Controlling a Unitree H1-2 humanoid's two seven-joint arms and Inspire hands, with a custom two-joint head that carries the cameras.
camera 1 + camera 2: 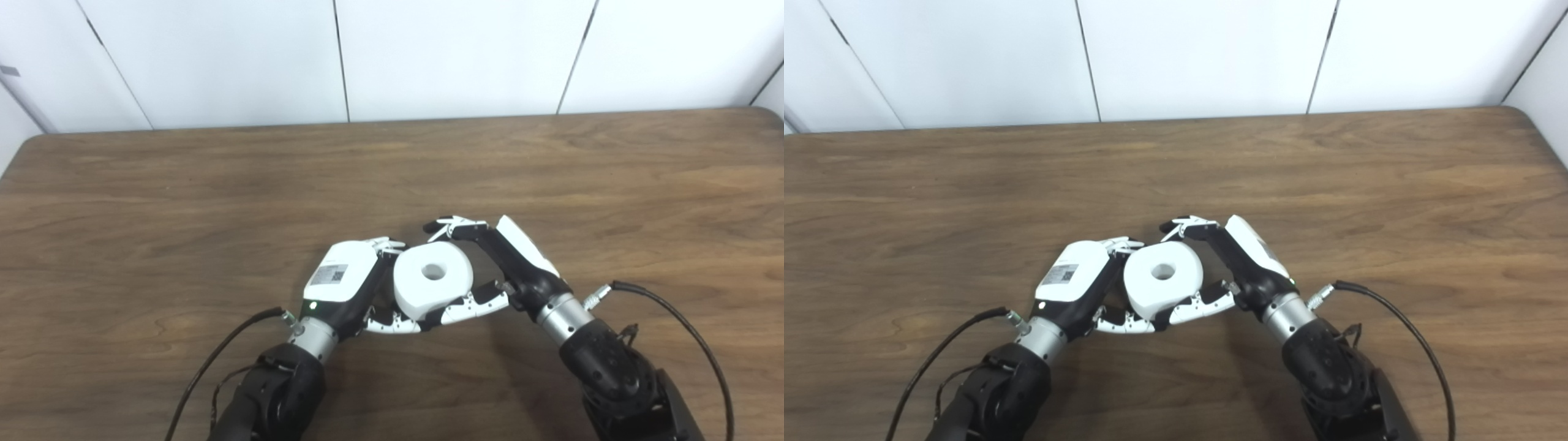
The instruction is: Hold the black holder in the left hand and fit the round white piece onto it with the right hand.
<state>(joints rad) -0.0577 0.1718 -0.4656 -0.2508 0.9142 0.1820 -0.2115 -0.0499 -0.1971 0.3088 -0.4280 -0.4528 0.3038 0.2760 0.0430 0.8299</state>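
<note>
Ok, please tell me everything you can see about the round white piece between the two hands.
The round white piece is a thick, smooth disc, plastic by its look, with rounded edges and a round hole in the middle of its upper face. It is tilted slightly, held above the wooden table. The right hand grips it, fingers at its far edge, thumb under its near edge. The left hand presses against its left side. No black holder shows; whatever is beneath it is hidden.
</note>
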